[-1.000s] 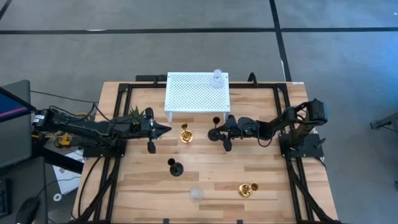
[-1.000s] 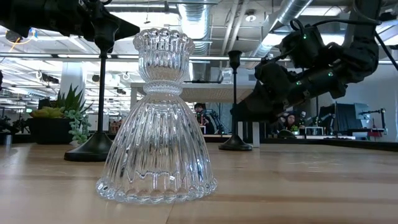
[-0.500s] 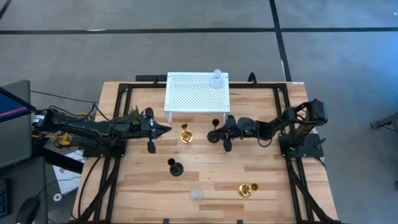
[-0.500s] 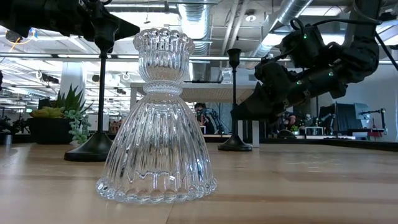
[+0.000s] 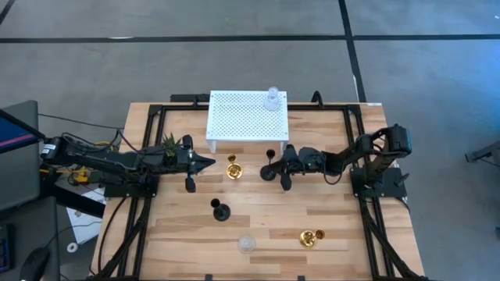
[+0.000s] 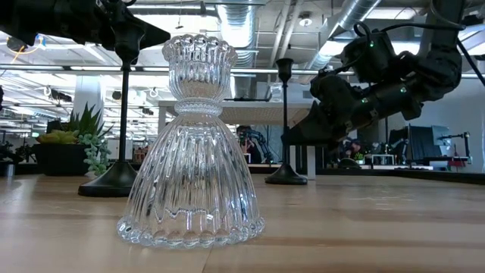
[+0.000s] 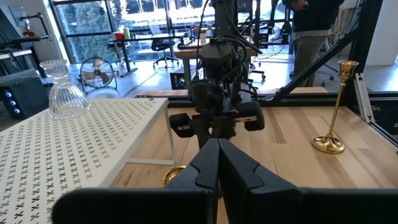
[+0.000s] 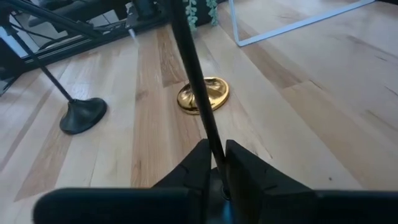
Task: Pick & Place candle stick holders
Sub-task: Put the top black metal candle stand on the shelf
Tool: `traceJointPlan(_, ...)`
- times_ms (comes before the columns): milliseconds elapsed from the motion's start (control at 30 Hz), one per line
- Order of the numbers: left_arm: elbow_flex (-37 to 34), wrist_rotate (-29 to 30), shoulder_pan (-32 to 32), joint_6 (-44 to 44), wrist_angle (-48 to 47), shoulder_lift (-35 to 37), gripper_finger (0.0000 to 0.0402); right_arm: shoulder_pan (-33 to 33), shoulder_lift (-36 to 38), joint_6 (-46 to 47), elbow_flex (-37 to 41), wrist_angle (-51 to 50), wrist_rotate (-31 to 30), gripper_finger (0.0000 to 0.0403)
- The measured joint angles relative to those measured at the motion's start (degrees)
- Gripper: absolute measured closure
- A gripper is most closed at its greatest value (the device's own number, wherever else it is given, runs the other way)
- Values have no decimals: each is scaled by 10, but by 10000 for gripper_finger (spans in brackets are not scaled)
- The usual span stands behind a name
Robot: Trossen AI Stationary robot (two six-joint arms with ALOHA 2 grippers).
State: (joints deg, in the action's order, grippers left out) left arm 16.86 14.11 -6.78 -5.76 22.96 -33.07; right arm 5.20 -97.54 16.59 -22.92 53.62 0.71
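A black candle stick holder [image 6: 286, 114] stands upright near the table's middle, and my right gripper [image 8: 216, 154] is shut on its thin stem. My left gripper [image 5: 209, 162] hangs shut above the table's left part and holds nothing. Just right of it stands a gold holder [image 5: 233, 168]. A second black holder [image 5: 221, 209], a clear glass one [image 5: 246, 243] and another gold one [image 5: 310, 237] stand nearer the front edge. One more glass holder [image 5: 273, 97] rests on the white perforated stand [image 5: 242, 121]. My right gripper pinches the black holder's stem [image 8: 211, 134] between its two fingers, low on the stem. The fingers come from the table's right side, slanting a little downward, and lie across the stem. The holder stays upright with its round base [image 6: 286, 176] on the table.
A small green plant [image 5: 168, 144] sits beside my left arm. The white stand fills the far middle of the table. Black frame rails [image 5: 148, 195] run along the left and right sides. Bare wood lies between the holders near the front edge.
My right gripper's fingers have drawn together on the black holder's stem without the hand moving. The holder has stayed upright in the same spot.
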Motion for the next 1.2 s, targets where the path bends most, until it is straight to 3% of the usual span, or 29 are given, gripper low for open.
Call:
traceJointPlan(267,0,0,0,0,0,0,394,-22,0,24,0,-6,6,328)
traceJointPlan(600,0,0,0,0,0,0,394,-29,-1,21,-16,-12,5,326)
traceJointPlan(833,0,0,0,0,0,0,394,-28,-41,-9,-51,-14,5,326)
traceJointPlan(1200,0,0,0,0,0,0,394,-28,-51,2,-59,-29,3,396)
